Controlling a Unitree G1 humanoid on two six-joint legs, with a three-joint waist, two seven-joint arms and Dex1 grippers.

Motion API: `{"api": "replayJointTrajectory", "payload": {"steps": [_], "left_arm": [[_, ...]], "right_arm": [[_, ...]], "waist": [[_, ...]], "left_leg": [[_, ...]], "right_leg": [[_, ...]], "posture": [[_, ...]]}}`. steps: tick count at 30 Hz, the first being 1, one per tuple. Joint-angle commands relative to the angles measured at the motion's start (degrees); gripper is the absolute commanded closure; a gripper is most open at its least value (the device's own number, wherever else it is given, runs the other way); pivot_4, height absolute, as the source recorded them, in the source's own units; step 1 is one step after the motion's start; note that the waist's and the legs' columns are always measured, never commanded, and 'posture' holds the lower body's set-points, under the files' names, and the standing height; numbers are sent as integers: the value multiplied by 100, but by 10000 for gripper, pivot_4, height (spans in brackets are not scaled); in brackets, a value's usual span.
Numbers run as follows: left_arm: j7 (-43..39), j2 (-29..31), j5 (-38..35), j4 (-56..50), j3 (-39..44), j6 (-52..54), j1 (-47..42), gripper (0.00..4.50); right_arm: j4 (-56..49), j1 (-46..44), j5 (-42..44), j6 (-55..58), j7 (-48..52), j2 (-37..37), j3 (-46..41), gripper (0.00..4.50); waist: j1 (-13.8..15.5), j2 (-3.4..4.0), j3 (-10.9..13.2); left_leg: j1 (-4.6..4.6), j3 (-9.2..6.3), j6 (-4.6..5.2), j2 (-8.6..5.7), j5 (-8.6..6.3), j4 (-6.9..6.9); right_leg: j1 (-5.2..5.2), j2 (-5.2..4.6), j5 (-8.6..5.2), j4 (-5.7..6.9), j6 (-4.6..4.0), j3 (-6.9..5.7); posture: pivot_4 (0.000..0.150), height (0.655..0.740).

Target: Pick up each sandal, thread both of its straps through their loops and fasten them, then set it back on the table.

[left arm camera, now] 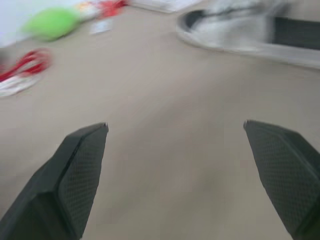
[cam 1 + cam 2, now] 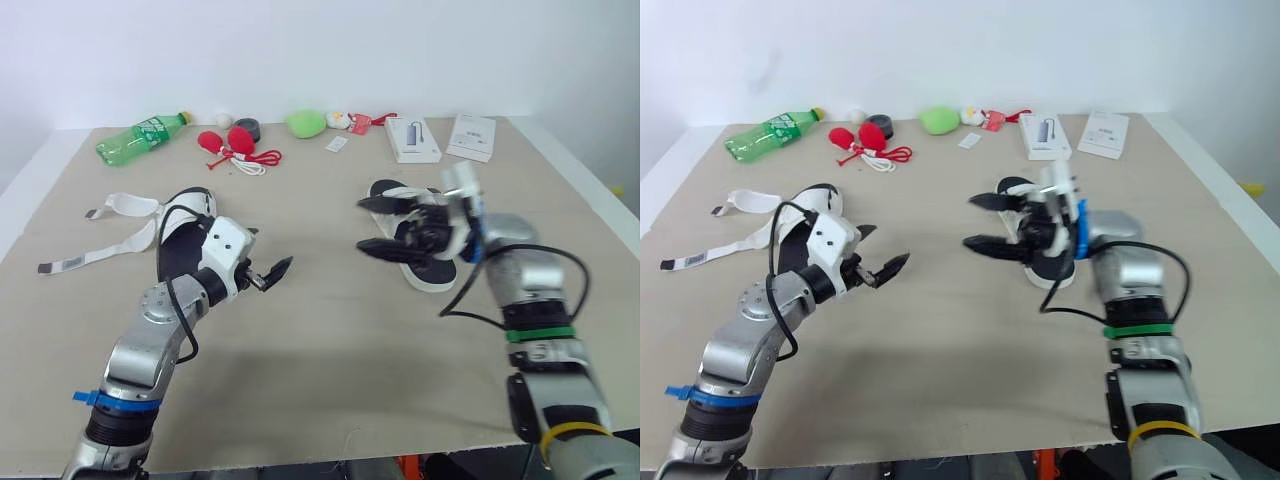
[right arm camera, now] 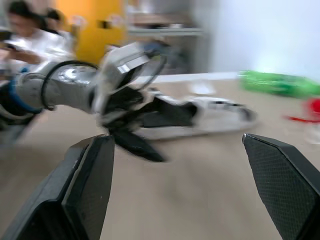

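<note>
Table [image 2: 330, 340]: matt beige, smooth. Bottle [image 2: 140, 137]: glossy green plastic. Left gripper [image 1: 175, 125]: matt black fingers [image 1: 75, 185] (pads finely cross-hatched). Sandal straps [image 2: 132, 205]: white, cloth-like.

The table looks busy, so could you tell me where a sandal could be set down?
Bare: the middle stretch between the left sandal and the right sandal, and the near strip of table. Crowded: the far edge, from the green bottle to the white boxes.

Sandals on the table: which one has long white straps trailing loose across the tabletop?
The sandal on the robot's left; its white straps sprawl outward, while the right sandal shows none trailing.
</note>
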Motion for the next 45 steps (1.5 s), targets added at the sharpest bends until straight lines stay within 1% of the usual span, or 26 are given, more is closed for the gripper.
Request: {"api": "replayJointTrajectory", "payload": {"steps": [1, 5, 8, 12, 18, 26, 31, 36, 37, 41, 43, 44, 45], "left_arm": [[787, -225, 289, -618, 289, 282, 115, 0], [1575, -647, 524, -926, 510, 797, 297, 0], [1764, -831, 529, -840, 488, 1052, 343, 0], [1725, -920, 374, -381, 567, 1089, 100, 0], [1475, -761, 126, 679, 833, 916, -651, 0], [1439, -671, 138, 1680, 849, 585, -1190, 0], [1385, -540, 203, 2418, 841, 256, -1541, 0], [1184, -474, 90, 2935, 877, 105, -1789, 0], [1157, -478, 40, 3043, 927, 86, -1839, 2533], [1091, -458, -99, 3399, 1056, 16, -1999, 13956], [1041, -418, -103, 3499, 1059, -31, -2007, 23531], [1012, -396, -100, 3536, 1055, -56, -2003, 24242], [991, -381, -98, 3563, 1053, -82, -1998, 27201]], "right_arm": [[433, -441, -216, -457, 128, 147, 42, 1040], [1102, -803, -509, -1019, 135, 418, 137, 1040], [1541, -963, -723, -1454, 256, 540, 202, 1040], [1812, -1039, -856, -1722, 318, 674, 211, 1040], [2031, -1149, -989, -1928, 280, 732, 112, 1040], [1930, -1088, -997, -1855, 208, 656, 33, 1040], [1909, -1045, -1130, -1958, -200, 674, 28, 1040], [1809, -947, -1187, -2000, -351, 690, 70, 1040], [1798, -937, -1188, -1999, -362, 693, 77, 203], [1815, -951, -1220, -2001, -366, 707, 96, 0], [1851, -985, -1231, -2005, -372, 716, 93, 0], [1872, -1004, -1235, -2011, -370, 717, 90, 0], [1886, -1015, -1237, -2017, -368, 717, 88, 0]], "waist": [[44, -1, 1], [81, -2, 1], [82, -4, 2], [77, -4, 2], [76, -5, 2], [77, -5, 2], [77, -5, 2], [77, -5, 2], [76, -5, 2], [76, -5, 2], [76, -5, 2], [76, -5, 2], [76, -4, 2]], "left_leg": [[-4, -1, -1, 0, 0, 0], [-3, 0, -6, -1, 0, 1], [-1, -6, -10, -1, 2, 1], [1, -4, -12, -1, 3, 0], [0, -6, -27, -1, 11, 0], [-2, -7, -31, -1, 12, -8], [-1, -8, -37, -1, 16, -9], [-1, -9, -49, -1, 22, -9], [-1, -10, -52, -1, 24, -10], [-1, -10, -60, -1, 29, -15], [0, -10, -69, -1, 34, -20], [0, -11, -69, -1, 34, -20], [0, -10, -69, -1, 34, -21]], "right_leg": [[-2, -1, 0, 0, 1, -2], [0, -1, 4, -8, 2, -3], [4, -1, 6, -8, 0, -11], [3, 0, 8, -7, -1, -9], [3, 1, 15, -10, 3, -10], [0, 2, 14, -12, 4, -10], [1, 2, 16, -11, 2, -12], [0, 2, 21, -12, 6, -11], [-1, 2, 21, -12, 5, -12], [-1, 2, 22, -12, 6, -11], [-4, 2, 24, -12, 6, -13], [-4, 2, 24, -12, 6, -12], [-4, 2, 24, -12, 6, -13]], "posture": [[1500, 7400], [1500, 7400], [1500, 7400], [1500, 7400], [1500, 7400], [1500, 7400], [1500, 7400], [1500, 7400], [1500, 7400], [1500, 7400], [1500, 7400], [1500, 7400], [1500, 7400]]}}
